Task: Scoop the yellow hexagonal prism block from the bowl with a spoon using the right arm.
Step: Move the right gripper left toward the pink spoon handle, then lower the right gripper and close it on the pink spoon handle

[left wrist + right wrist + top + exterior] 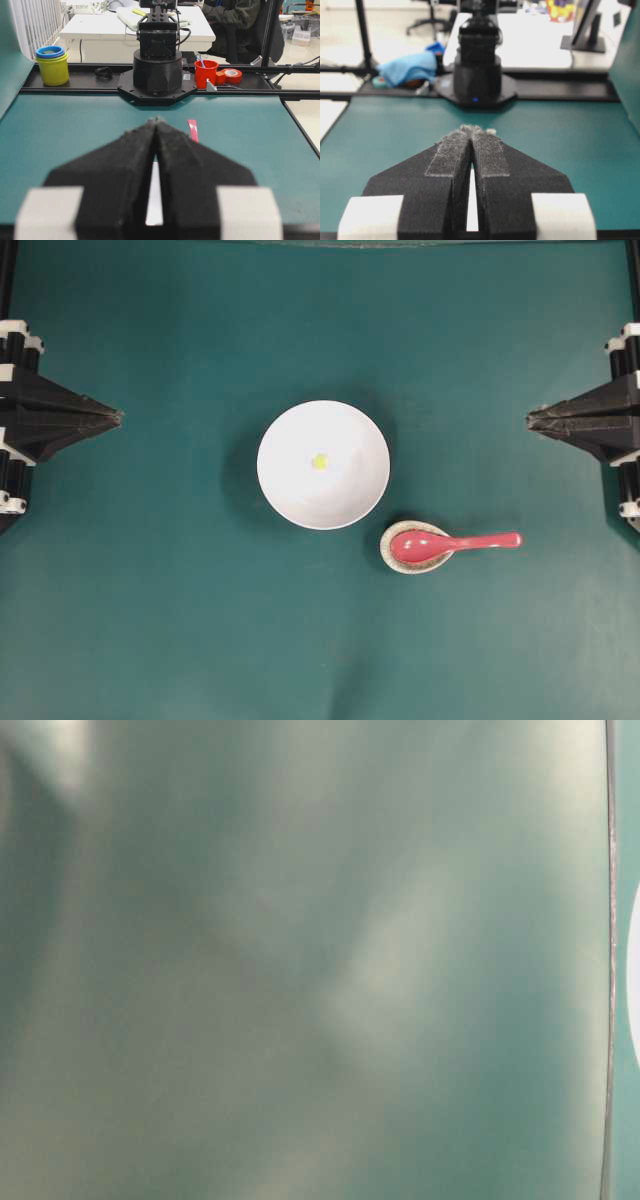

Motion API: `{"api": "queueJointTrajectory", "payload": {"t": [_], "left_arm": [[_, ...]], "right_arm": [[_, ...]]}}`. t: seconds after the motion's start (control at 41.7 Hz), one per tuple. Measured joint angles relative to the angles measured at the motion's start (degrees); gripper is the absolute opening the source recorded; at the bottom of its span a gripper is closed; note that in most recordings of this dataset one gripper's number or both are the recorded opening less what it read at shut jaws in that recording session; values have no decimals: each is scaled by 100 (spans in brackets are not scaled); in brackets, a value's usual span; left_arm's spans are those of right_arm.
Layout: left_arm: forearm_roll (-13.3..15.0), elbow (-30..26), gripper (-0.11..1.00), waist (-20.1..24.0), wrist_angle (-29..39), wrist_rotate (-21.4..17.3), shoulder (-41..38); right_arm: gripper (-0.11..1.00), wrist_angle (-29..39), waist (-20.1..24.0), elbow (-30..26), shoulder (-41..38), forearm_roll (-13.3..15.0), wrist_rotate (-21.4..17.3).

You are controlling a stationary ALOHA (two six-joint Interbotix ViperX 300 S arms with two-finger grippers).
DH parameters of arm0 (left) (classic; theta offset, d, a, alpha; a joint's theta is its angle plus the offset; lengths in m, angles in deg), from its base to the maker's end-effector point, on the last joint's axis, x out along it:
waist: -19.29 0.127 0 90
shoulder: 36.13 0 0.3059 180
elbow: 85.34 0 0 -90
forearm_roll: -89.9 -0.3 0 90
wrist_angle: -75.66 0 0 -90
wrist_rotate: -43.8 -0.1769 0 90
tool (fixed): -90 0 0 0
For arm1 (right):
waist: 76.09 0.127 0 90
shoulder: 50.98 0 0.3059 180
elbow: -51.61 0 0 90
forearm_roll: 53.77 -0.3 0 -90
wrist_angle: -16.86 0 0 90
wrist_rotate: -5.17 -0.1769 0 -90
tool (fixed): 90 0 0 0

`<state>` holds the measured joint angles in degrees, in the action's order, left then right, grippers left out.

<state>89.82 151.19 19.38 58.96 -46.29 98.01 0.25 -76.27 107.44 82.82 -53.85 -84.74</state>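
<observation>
The white bowl (323,465) stands at the middle of the green table, with the small yellow hexagonal prism block (319,461) lying at its centre. Just to its lower right, the red-pink spoon (450,543) rests with its scoop in a speckled spoon rest (392,557) and its handle pointing right. My right gripper (530,421) is shut and empty at the right edge, well above and to the right of the spoon. At the left edge my left gripper (118,418) is also shut and empty. The left wrist view shows the spoon handle (193,130) past the left gripper (157,120). The right gripper (476,129) shows tips together.
The opposite arm's black base (157,65) stands at the far table edge in the left wrist view, with a yellow cup (52,65) and a red cup (206,73) on the rail behind. The table-level view is a green blur with a sliver of the bowl (634,980) at right.
</observation>
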Motion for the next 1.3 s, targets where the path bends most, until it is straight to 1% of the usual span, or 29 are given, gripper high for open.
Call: {"api": "queueJointTrajectory", "payload": {"t": [0.144, 0.384, 0.456, 0.528, 0.648, 0.696, 0.744, 0.864, 0.96, 1.224, 1.296], "left_arm": [[-44, 0, 0, -9, 290, 9, 0], [-53, -9, 0, -9, 281, 9, 0], [-53, -9, 0, -9, 272, 18, 0], [-53, 0, 0, -9, 264, 18, 0], [-53, -9, 0, -9, 237, 18, -18], [-53, -9, 0, -9, 229, 18, -18], [-53, 0, 0, -18, 220, 18, -9], [-53, -9, 0, -18, 220, 18, -18], [-53, 0, 0, -9, 220, 18, -18], [-53, -9, 0, -18, 211, 18, -26], [-53, 0, 0, -9, 211, 18, -26]], "right_arm": [[0, 62, 0, 0, -70, -9, -18], [0, 70, 53, 0, -70, 0, -9], [3, 79, 114, 0, -70, 0, 0], [16, 88, 211, 0, -79, -9, 0], [46, 132, 360, 0, -149, -9, 0], [55, 132, 404, 0, -193, 0, -18], [59, 132, 457, 9, -272, -9, -18], [58, 105, 527, 53, -519, -9, -35], [58, -18, 563, 132, -773, -62, -53], [58, -993, 624, 510, -1688, -360, -123], [58, -1327, 712, 615, -1995, -466, -132]]}}
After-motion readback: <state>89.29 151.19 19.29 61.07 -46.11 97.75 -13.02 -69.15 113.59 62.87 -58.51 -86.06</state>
